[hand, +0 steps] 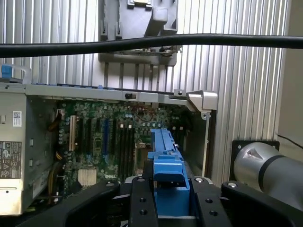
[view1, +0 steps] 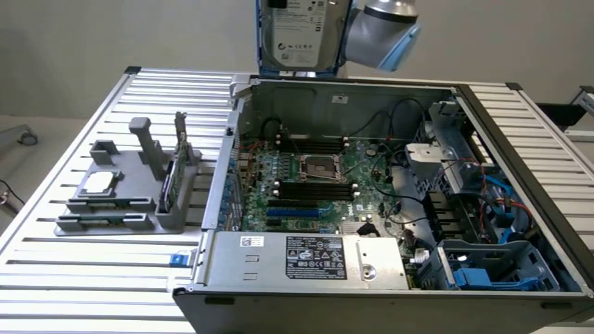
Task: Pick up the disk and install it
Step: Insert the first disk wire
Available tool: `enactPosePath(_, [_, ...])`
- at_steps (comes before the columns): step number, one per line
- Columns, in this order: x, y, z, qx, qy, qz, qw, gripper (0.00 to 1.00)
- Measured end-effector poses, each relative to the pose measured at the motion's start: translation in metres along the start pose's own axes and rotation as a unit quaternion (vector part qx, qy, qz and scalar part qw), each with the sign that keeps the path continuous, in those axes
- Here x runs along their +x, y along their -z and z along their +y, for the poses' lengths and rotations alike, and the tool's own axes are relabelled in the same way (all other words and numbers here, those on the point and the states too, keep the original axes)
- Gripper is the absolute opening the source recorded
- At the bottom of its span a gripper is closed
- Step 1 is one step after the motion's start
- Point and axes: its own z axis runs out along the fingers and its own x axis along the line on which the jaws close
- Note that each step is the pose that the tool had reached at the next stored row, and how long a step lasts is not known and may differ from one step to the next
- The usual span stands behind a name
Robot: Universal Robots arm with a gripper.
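Gripping the disk point(hand: 168, 182) by its blue carrier, my end effector point(hand: 169, 201) is closed on it: the wrist view has my black fingers point(hand: 142, 201) pressed to either side, with a motherboard point(hand: 102, 137) lying beyond. Seen from outside, the disk point(view1: 299, 35) hangs upright, white label facing the camera, above the far wall of the open computer case point(view1: 371, 104), well apart from the grey holder point(view1: 125, 216) on the bench point(view1: 93, 292) at the exterior view's left.
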Motion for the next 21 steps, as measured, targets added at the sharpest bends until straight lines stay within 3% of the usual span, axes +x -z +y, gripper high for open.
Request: enactPosePath(21, [0.084,0.0138,-0.0050,-0.0053,-0.001,-0.0023,1.0000,0.32])
